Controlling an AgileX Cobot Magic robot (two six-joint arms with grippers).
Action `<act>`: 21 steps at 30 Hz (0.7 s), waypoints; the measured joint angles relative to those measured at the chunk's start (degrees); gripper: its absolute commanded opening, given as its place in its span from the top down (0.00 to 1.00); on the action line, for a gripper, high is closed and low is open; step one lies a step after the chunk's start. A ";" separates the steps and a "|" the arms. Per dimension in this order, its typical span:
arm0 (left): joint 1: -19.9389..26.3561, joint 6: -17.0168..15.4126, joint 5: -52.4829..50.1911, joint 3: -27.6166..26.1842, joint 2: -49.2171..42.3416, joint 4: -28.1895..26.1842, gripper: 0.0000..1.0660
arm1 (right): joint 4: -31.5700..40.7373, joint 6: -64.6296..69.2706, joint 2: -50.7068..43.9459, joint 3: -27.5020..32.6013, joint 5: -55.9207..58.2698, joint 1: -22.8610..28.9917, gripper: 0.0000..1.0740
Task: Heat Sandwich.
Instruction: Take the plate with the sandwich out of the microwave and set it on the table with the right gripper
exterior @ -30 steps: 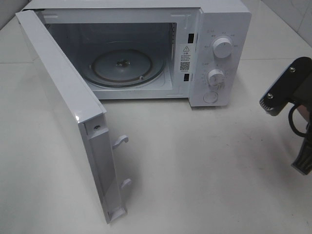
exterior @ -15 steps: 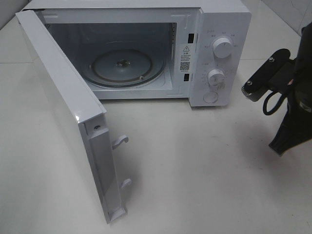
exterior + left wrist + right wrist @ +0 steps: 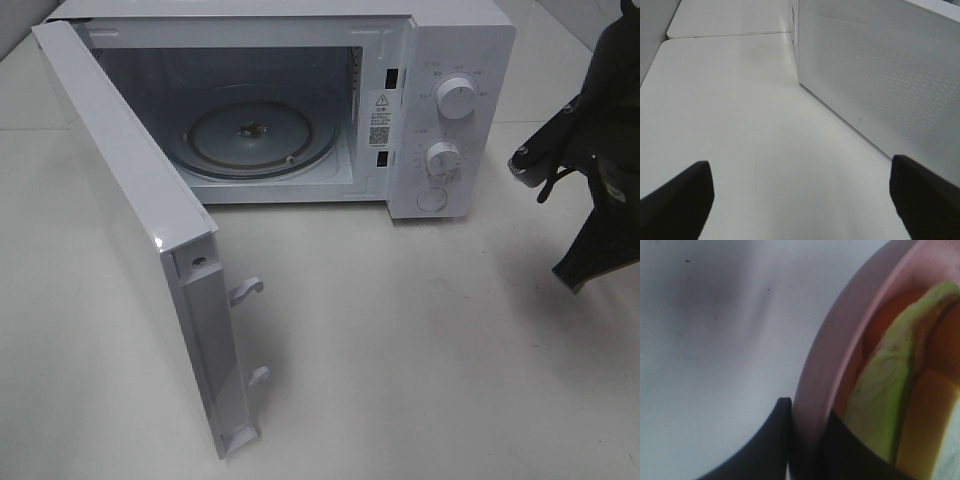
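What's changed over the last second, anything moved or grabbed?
The black right arm at the exterior view's right edge has risen and swung in toward the white microwave. Its pincer is shut on the round pink plate's rim, the sandwich aboard. Open microwave door, glass turntable and open left pincer unchanged.
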 measured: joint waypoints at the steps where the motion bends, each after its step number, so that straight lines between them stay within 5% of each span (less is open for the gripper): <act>1: 0.00 0.00 0.00 0.00 0.00 0.00 0.16 | 0.06 0.00 0.06 0.00 -0.92 -0.97 1.00; 21: 0.00 0.00 0.00 0.00 0.00 0.00 0.16 | -2.35 3.61 6.59 -0.23 -7.05 -5.50 1.00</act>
